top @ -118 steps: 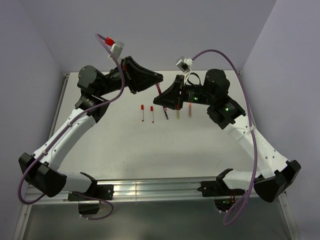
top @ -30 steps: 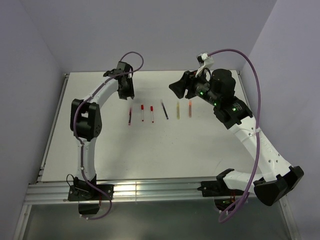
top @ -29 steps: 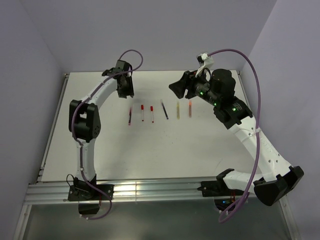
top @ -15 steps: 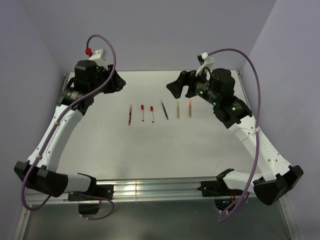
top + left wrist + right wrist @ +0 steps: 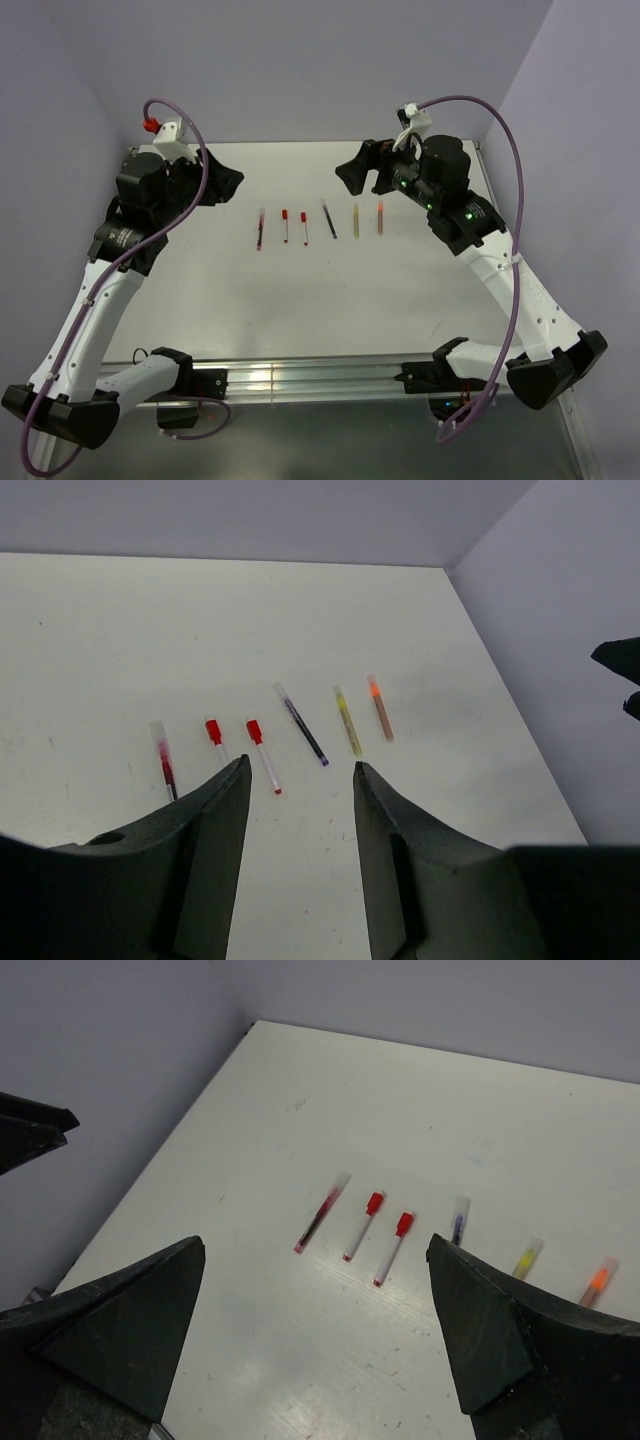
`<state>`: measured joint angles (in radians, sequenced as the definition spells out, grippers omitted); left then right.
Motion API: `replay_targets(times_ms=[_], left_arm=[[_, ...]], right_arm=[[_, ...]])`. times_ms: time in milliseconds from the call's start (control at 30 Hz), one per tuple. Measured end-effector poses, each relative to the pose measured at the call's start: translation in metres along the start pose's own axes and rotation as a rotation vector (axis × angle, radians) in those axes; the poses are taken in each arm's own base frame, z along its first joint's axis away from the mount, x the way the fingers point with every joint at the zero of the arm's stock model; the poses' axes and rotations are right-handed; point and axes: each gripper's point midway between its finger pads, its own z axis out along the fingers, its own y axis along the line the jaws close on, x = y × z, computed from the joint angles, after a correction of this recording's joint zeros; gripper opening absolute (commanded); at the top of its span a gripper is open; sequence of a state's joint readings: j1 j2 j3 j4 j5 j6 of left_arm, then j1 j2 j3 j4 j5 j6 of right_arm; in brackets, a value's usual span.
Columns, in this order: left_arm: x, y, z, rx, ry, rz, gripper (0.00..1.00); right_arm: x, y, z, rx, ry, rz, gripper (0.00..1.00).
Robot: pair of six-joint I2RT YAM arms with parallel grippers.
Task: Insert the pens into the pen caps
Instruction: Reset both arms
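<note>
A white table [image 5: 300, 300] filled the middle of the scene, its surface marked with faint specks and scuffs. Pale lavender walls [image 5: 300, 60] rose behind it and on both sides, meeting it at its edges. A ribbed aluminium rail [image 5: 310, 378] ran along its near edge, with a dull grey strip [image 5: 320, 440] below.

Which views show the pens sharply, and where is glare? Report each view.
Top external: pens tiny and soft, glare on the rail. Left wrist: pens sharp, near fingers dark with little detail. Right wrist: pens sharp, faint sheen on the table.
</note>
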<state>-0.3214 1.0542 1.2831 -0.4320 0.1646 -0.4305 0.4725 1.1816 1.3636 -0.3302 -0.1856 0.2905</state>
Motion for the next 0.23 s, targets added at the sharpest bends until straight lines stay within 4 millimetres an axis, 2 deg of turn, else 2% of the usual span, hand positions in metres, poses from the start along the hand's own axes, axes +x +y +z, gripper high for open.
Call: replay_targets(times_ms=[233], left_arm=[[0.0012,-0.0019,0.0015,0.014,0.004,0.0,0.5]], right_arm=[[-0.0004,-0.0003,-0.0002,0.001,-0.002,-0.004,1.0]])
